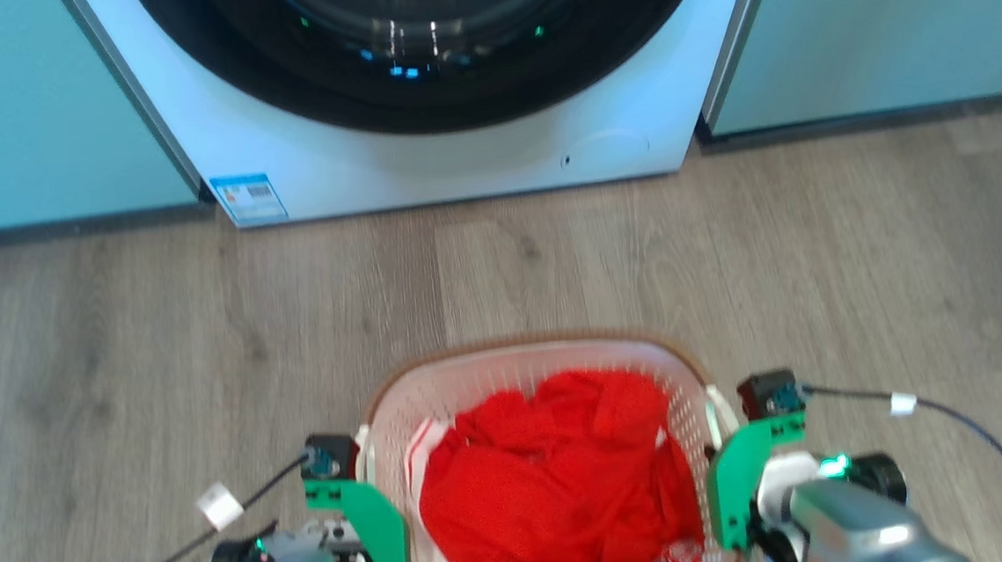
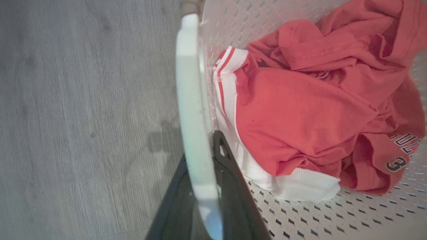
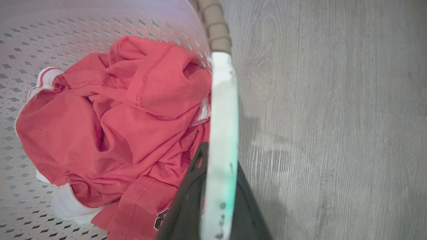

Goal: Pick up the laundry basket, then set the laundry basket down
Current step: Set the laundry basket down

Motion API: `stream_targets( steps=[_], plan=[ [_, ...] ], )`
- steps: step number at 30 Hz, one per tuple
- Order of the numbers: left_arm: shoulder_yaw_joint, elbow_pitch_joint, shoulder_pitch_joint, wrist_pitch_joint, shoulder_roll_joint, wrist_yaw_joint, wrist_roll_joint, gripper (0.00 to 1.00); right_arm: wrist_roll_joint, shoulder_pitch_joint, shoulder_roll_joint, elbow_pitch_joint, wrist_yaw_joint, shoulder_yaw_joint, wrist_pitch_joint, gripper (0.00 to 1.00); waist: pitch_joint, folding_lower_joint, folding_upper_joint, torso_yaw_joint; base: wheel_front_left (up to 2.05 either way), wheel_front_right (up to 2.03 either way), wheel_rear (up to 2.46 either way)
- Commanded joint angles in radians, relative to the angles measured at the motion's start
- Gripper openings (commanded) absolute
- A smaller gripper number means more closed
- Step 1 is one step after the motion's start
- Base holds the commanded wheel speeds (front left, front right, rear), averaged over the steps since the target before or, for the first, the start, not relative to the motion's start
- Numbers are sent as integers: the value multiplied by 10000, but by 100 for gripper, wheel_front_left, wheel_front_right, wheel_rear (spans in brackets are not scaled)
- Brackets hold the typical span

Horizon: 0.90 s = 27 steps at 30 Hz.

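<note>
The laundry basket [image 1: 507,370] is white and perforated with a brown rim, and sits low in the middle of the head view over the wooden floor. Red and white clothes [image 1: 550,476] fill it. My left gripper [image 2: 200,156] is shut on the basket's left white handle [image 2: 191,83], one dark finger on each side of it. In the same way, my right gripper [image 3: 218,160] is shut on the right white handle [image 3: 223,100]. The green wrist mounts [image 1: 367,515] [image 1: 739,467] flank the basket. I cannot tell whether the basket's base touches the floor.
A white washing machine [image 1: 457,156] with a dark round door stands straight ahead, with pale teal cabinets [image 1: 31,111] on both sides. Bare wood floor [image 1: 205,337] lies between it and the basket. Thin cables [image 1: 960,416] trail from both wrists.
</note>
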<state>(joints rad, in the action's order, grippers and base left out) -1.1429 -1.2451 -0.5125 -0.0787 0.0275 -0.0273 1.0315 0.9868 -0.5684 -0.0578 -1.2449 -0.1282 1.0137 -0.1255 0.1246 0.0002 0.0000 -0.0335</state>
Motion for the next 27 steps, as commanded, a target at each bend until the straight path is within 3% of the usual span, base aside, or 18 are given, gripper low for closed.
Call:
stream_targets(
  steps=[1,27],
  plan=[
    [146,34,-625,-191,228,-149,11,0,13,-406,76,137,-25,162,-226,0,377,-2,0,12,0,0,0],
    [89,-20,-3936,-800,227,-420,-45,0,-256,-3739,76,-387,-25,-121,-974,0,4408,-2,0,190,0,0,0]
  ],
)
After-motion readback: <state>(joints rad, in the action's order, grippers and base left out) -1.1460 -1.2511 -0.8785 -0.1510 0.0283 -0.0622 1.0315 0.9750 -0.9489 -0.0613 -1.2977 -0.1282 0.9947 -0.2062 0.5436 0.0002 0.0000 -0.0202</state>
